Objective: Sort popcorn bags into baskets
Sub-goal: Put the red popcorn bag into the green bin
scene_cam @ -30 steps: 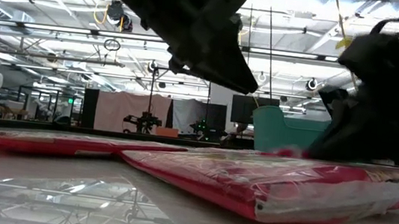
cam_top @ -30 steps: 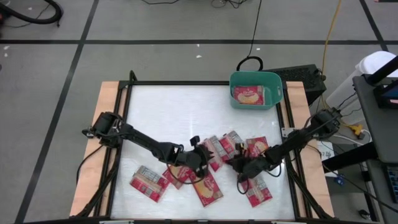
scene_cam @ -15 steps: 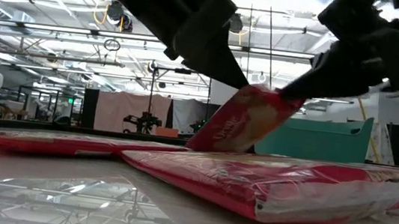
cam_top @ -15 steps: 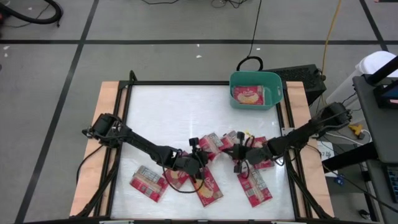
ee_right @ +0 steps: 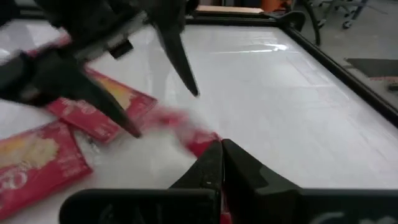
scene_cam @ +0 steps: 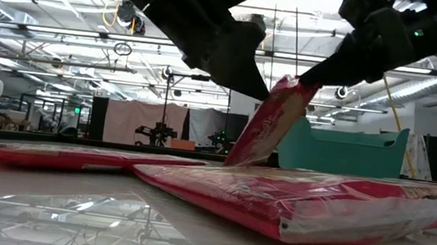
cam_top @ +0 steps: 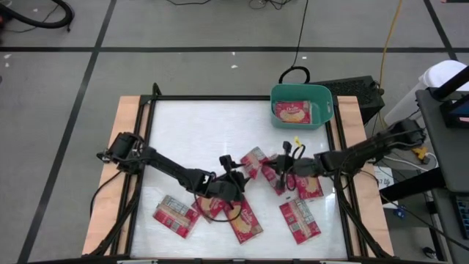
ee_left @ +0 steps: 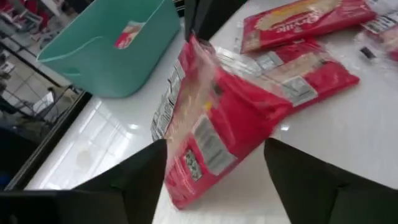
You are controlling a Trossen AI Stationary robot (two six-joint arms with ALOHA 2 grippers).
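Observation:
One red popcorn bag [scene_cam: 270,124] stands steeply tilted near the table's middle, with my right gripper [scene_cam: 310,82] shut on its upper end. My left gripper [ee_left: 216,142] is open, one finger on either side of that bag's lower half [ee_left: 217,134]. I cannot tell whether the fingers touch it. In the high view my left gripper [cam_top: 236,170] and right gripper [cam_top: 284,170] face each other across this bag [cam_top: 274,178]. The teal basket [cam_top: 327,110] stands at the far right with one bag [cam_top: 293,112] lying in it. My right gripper pinches the bag's upper end [scene_cam: 295,87] between its two shut fingers, which slant down at it from the table's right. The bag hangs steeply tilted below them. Its lower end [ee_left: 181,196] is down by the table top.
Several more red bags lie flat on the white table: one at the near left [cam_top: 176,215], one near the front middle [cam_top: 244,220], one at the near right [cam_top: 300,221], and others around the grippers [cam_top: 253,157]. A black frame [cam_top: 220,97] rims the table.
My right gripper has risen and moved toward the table's far side, pulling one bag up by its end from flat among the others to steeply tilted. My left gripper has rolled at the wrist and opened, staying in place beside the bag.

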